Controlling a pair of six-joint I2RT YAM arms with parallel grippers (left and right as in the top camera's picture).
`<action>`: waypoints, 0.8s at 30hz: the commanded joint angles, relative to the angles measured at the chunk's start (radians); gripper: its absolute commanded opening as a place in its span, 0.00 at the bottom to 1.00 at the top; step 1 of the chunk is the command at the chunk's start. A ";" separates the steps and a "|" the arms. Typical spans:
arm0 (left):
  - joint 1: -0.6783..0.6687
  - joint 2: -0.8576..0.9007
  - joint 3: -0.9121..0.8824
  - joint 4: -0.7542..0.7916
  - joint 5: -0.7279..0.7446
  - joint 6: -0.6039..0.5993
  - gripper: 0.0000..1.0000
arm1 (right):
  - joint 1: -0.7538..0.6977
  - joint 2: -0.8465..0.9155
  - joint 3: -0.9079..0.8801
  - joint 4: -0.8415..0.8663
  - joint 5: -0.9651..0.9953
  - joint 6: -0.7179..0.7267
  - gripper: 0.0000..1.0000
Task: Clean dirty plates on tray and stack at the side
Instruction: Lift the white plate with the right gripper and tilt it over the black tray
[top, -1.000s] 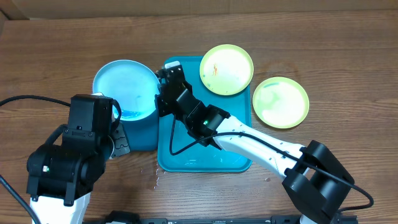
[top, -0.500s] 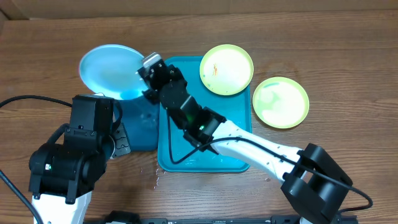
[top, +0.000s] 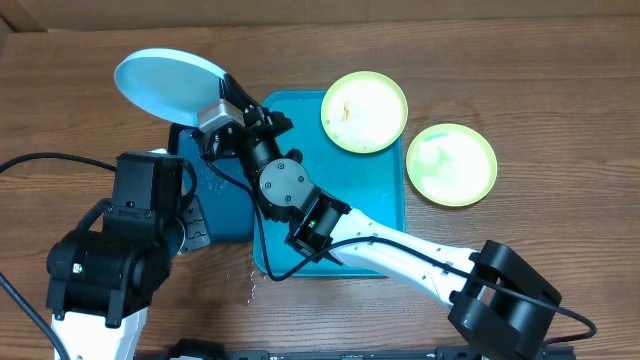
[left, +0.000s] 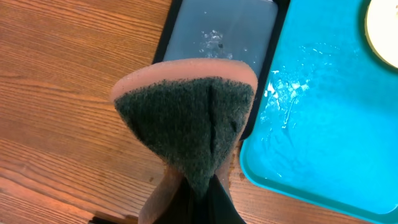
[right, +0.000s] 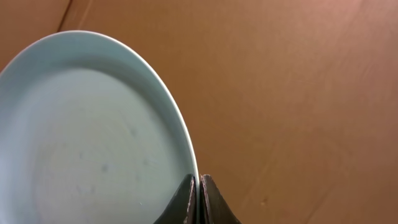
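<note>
Right gripper (right: 198, 186) clenched, jaws pinched onto the rim of the light-blue round plastic plate (right: 93, 137). That plate is lifted and tilted, sitting in the overhead view past the far-left corner of the large turquoise rectangular plastic tray (top: 375, 215), over the wooden table (top: 560, 60); the plate face looks pale with faint specks. Left gripper (left: 196, 190) clamped on a pink sponge with dark green scouring face (left: 186, 118), scouring face toward the camera, hovering over the near edge of the small dark-blue black-rimmed tray (left: 166, 37), which has water droplets on it and lies just left of the turquoise tray. Turquoise tray bottom is wet. One lime-green rimmed round plate (top: 364, 110) with an orange smear lies at the tray's far-right corner, overhanging the rim. Second lime-green rimmed round plate (top: 451, 164) lies flat on the table just right of the tray, off it.
</note>
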 joint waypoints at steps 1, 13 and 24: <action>0.004 0.000 -0.005 0.006 -0.021 -0.018 0.04 | 0.005 -0.008 0.022 0.014 0.020 -0.046 0.04; 0.004 0.000 -0.005 0.006 -0.056 -0.019 0.04 | 0.005 -0.008 0.022 0.010 0.020 -0.045 0.04; 0.004 0.000 -0.005 0.006 -0.055 -0.018 0.04 | 0.005 -0.008 0.022 0.002 0.020 -0.038 0.04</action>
